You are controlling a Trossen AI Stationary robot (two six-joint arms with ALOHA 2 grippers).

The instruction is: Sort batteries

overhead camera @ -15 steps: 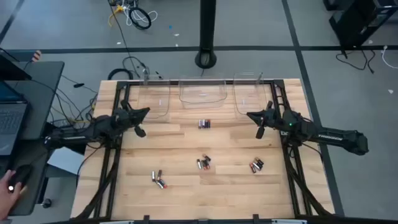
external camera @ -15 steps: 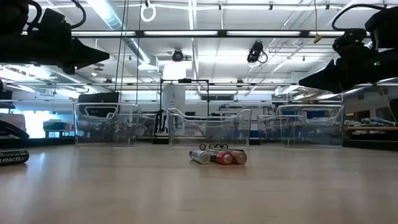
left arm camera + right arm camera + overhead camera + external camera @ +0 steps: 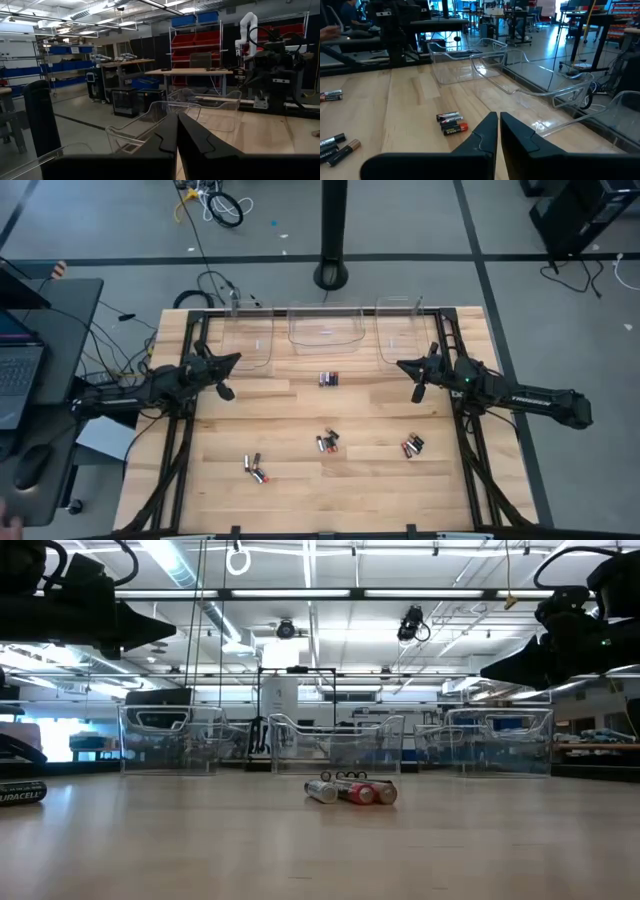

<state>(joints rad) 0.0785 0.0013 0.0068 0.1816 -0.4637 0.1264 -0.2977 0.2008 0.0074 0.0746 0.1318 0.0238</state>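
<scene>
Small batteries lie on the wooden table in loose groups: one at mid-table toward the far edge (image 3: 329, 379) (image 3: 350, 790) (image 3: 451, 123), one at the centre (image 3: 327, 442), one to the right (image 3: 412, 446) and one at the near left (image 3: 256, 469). My left gripper (image 3: 235, 361) (image 3: 177, 117) hovers shut above the table's far left, its fingers pointing toward the table's right. My right gripper (image 3: 404, 366) (image 3: 498, 117) hovers shut above the far right, pointing toward the table's left. Neither is near a battery.
Three clear plastic bins stand in a row along the far edge, at the left (image 3: 248, 340), middle (image 3: 325, 328) and right (image 3: 405, 335). Dark rails (image 3: 180, 450) run along both sides of the table. A desk with a laptop (image 3: 20, 370) stands beyond the left edge.
Both arms have kept still and no battery has moved. At the desk beyond the table's left edge, a person's hand has drawn back from the mouse.
</scene>
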